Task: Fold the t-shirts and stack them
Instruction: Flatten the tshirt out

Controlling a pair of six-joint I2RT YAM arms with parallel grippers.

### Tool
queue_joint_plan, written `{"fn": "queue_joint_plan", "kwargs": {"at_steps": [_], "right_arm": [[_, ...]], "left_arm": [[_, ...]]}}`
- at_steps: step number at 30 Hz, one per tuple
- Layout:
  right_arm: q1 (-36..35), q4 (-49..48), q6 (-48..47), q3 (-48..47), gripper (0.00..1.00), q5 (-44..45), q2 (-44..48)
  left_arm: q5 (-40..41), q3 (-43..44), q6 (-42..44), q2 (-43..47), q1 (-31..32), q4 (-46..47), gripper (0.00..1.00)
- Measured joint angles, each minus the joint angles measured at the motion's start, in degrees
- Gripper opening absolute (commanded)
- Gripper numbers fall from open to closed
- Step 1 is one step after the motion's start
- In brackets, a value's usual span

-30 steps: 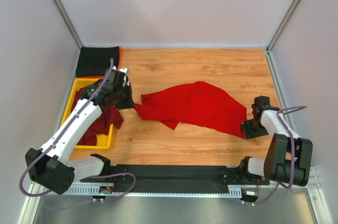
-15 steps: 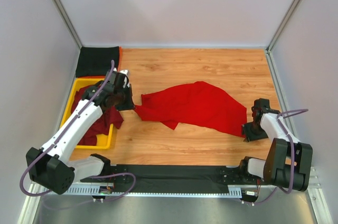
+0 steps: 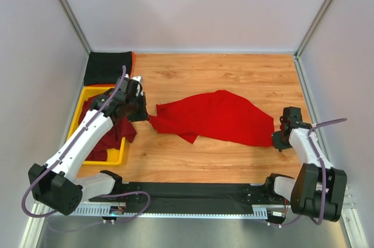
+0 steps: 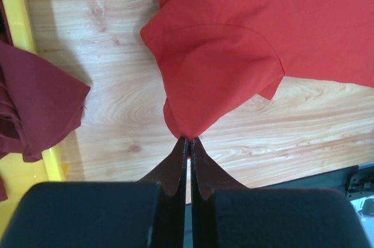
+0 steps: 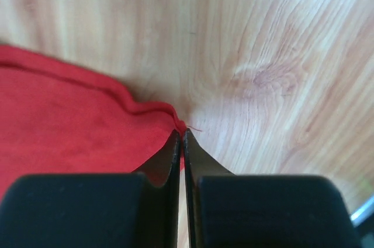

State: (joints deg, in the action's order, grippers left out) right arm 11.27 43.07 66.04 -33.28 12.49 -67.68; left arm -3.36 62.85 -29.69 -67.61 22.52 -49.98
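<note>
Lying spread and rumpled across the middle of the light wooden surface, the bright red cloth t-shirt stretches between my two arms. My left pincer is pressed shut on a sleeve tip, and my right pincer is closed tight on the hem corner at the opposite end. Beside my left pincer, dark maroon t-shirts are heaped in the yellow plastic tray, one spilling over its rim, and a folded black t-shirt lies just behind the tray.
</note>
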Motion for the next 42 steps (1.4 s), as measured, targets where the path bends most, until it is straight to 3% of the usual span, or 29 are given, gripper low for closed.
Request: {"fn": "queue_joint_plan", "kwargs": {"at_steps": [5,13,18,24,27,31,37,42], "right_arm": [[0.0,5.92,-7.45,-12.9,0.0,0.9,7.5],[0.0,8.96,-23.61,-51.52,0.0,-4.26,15.72],[0.0,11.56,-28.89,-64.06,0.0,-10.27,22.58],[0.02,14.95,-31.36,-72.24,0.0,-13.88,28.74],[0.02,14.82,-32.5,-73.81,0.0,-13.84,29.07],[0.02,12.74,-33.75,-70.44,0.0,-13.73,28.59],[0.02,7.63,-34.67,-65.53,0.0,-15.61,19.37],[0.0,5.09,-36.26,-66.25,0.0,-17.68,10.69]], "left_arm": [[1.55,10.05,0.0,-0.09,0.0,-4.81,0.0],[2.29,48.15,-1.36,0.72,0.0,-13.6,0.0],[-2.64,57.57,-3.3,6.6,0.0,-14.56,0.0],[-6.91,64.81,-4.63,10.56,0.0,-16.63,0.0],[-5.57,67.06,-3.89,10.38,0.0,-16.59,0.0],[-0.5,63.84,-1.64,9.77,0.0,-15.47,0.0],[8.2,60.02,1.53,0.72,0.0,-11.91,0.0],[12.17,62.58,3.06,-8.04,0.0,-9.01,0.0]]}}
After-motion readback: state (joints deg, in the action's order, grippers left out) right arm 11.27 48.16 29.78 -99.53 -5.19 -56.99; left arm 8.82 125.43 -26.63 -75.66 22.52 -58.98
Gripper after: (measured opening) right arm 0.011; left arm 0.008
